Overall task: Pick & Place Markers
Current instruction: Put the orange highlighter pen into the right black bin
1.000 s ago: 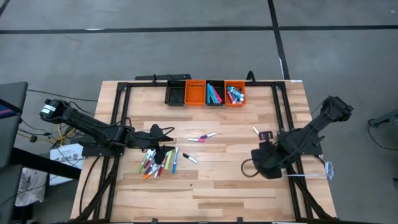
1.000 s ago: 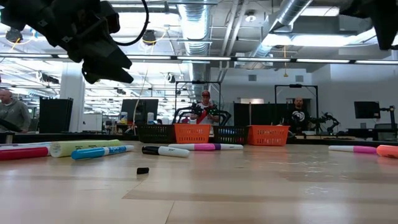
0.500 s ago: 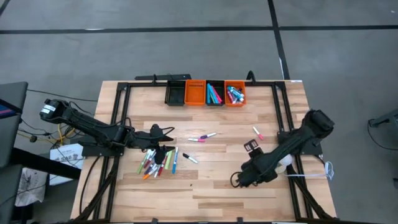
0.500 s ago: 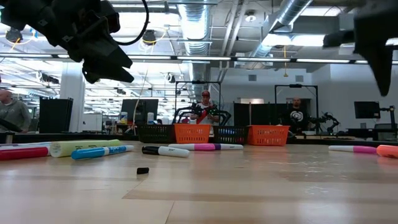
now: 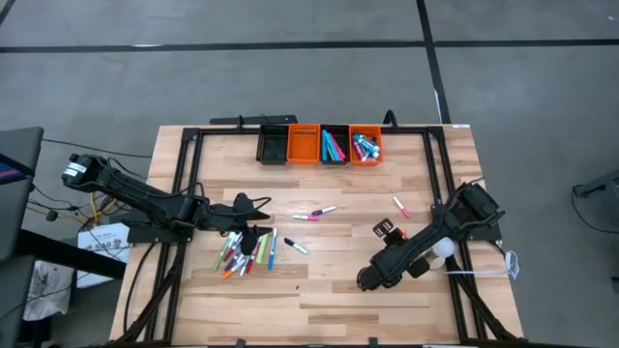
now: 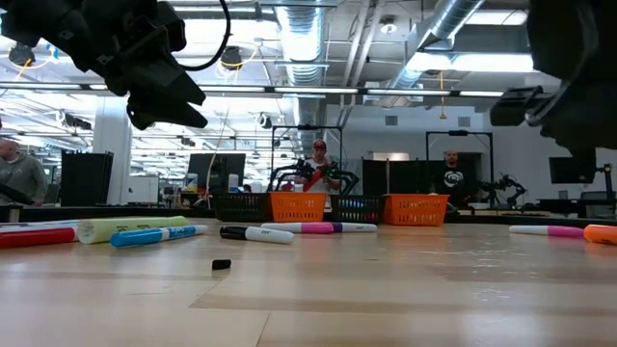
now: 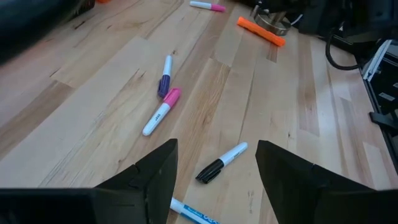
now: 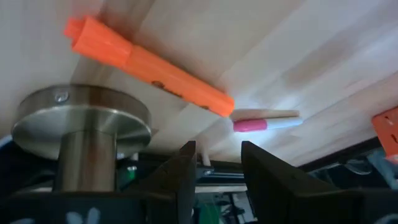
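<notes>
A: What does the high view give that the others lack?

B: The whole layout. The left gripper hovers by the surface's left edge, over the pile of markers, jaws released and empty. The right gripper hangs low toward the near edge, right of the middle.

A: And the right jaws?

B: The right wrist view shows them standing apart, nothing between them. It also shows an orange marker beside a steel post, with a pink-and-white marker just beyond its end. The high view hides the orange one under the arm.

A: The left wrist view?

B: A black-capped marker between its fingers, and a pink marker touching a purple marker tip to tip.

A: Containers?

B: Four bins along the far edge. The left black bin and left orange bin look bare; the right black bin holds pink, green and blue markers, and the right orange bin holds several bluish ones.

A: The low view?

B: People standing in the room behind.
</notes>
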Action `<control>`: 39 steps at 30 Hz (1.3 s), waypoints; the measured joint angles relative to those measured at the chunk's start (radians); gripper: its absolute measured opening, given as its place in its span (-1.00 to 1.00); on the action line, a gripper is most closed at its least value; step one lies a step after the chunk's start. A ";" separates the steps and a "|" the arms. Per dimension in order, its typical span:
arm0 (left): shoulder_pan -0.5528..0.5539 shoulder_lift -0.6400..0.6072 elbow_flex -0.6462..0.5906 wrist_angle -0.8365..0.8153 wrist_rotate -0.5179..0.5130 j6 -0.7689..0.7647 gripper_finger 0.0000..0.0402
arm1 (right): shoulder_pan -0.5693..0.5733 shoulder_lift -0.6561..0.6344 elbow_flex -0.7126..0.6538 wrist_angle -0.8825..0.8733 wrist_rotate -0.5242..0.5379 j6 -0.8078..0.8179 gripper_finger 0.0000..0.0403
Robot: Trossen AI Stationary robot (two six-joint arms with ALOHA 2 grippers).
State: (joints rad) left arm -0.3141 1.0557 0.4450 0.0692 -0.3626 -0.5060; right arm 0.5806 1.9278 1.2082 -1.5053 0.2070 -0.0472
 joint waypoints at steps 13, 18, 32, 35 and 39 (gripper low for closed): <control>0.000 0.000 0.000 0.000 0.000 0.000 0.06 | 0.032 0.024 -0.002 0.070 -0.026 -0.122 -0.41; 0.000 0.000 0.000 0.000 0.000 0.000 0.06 | 0.039 0.025 -0.002 0.072 -0.036 -0.179 -0.41; 0.000 0.000 0.000 0.000 0.000 0.000 0.06 | 0.041 0.025 -0.087 0.114 -0.051 -0.198 -0.41; 0.000 0.000 0.000 0.000 0.000 0.000 0.06 | 0.041 0.025 -0.103 0.120 -0.050 -0.198 -0.41; 0.000 0.000 0.000 0.000 0.000 0.000 0.06 | 0.041 0.025 -0.124 0.208 -0.050 -0.215 -0.41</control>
State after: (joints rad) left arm -0.3141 1.0554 0.4450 0.0696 -0.3622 -0.5060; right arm 0.6216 1.9526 1.0844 -1.2972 0.1568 -0.2619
